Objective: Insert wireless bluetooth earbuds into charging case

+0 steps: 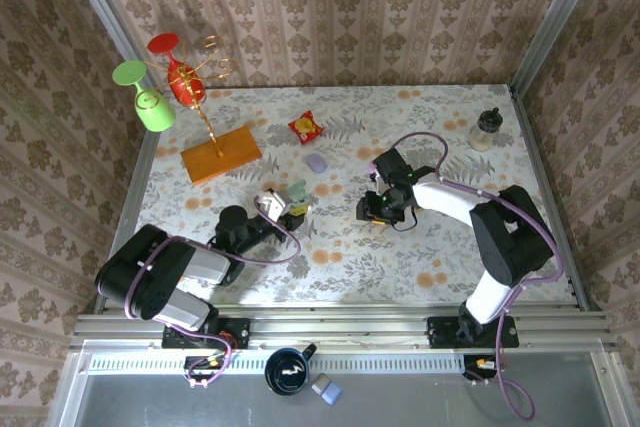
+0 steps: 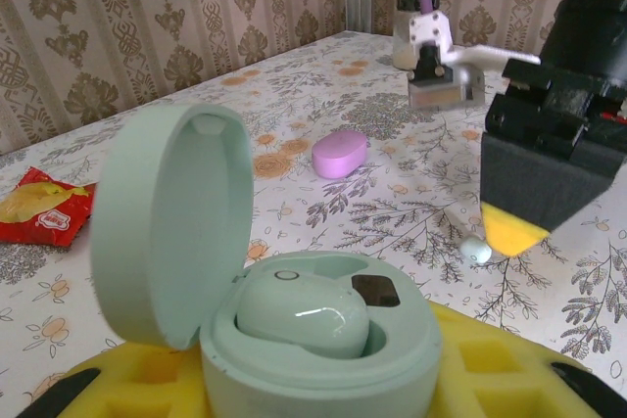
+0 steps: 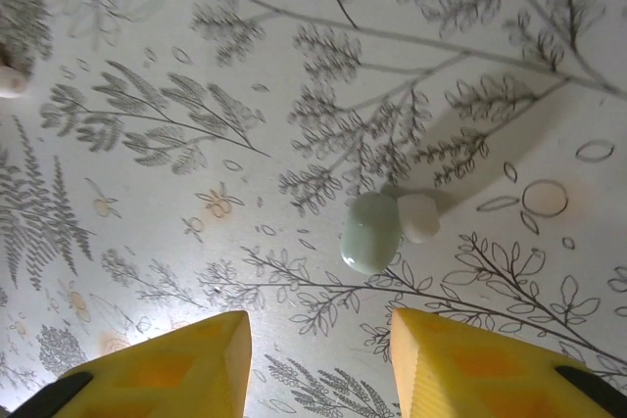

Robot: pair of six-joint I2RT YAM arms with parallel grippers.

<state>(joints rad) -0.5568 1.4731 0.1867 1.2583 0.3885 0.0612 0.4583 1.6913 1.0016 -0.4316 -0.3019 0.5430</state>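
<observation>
My left gripper (image 1: 272, 207) is shut on an open mint-green charging case (image 2: 323, 340), whose lid (image 2: 171, 227) stands up on the left. One mint earbud (image 2: 304, 320) sits in the case. A second mint earbud (image 3: 370, 232) with a white tip lies on the tabletop. It is just beyond my right gripper (image 3: 318, 325), which is open with nothing between its yellow fingertips (image 3: 167, 369). From above, the right gripper (image 1: 375, 212) hangs low over the table, right of the case (image 1: 298, 194).
A lilac pebble case (image 1: 317, 162) lies behind the mint one, with a red-and-yellow snack packet (image 1: 306, 127) farther back. A wooden stand (image 1: 220, 154) with plastic glasses is at the back left. A small bottle (image 1: 487, 129) is at the back right. A tiny whitish piece (image 3: 10, 80) lies nearby.
</observation>
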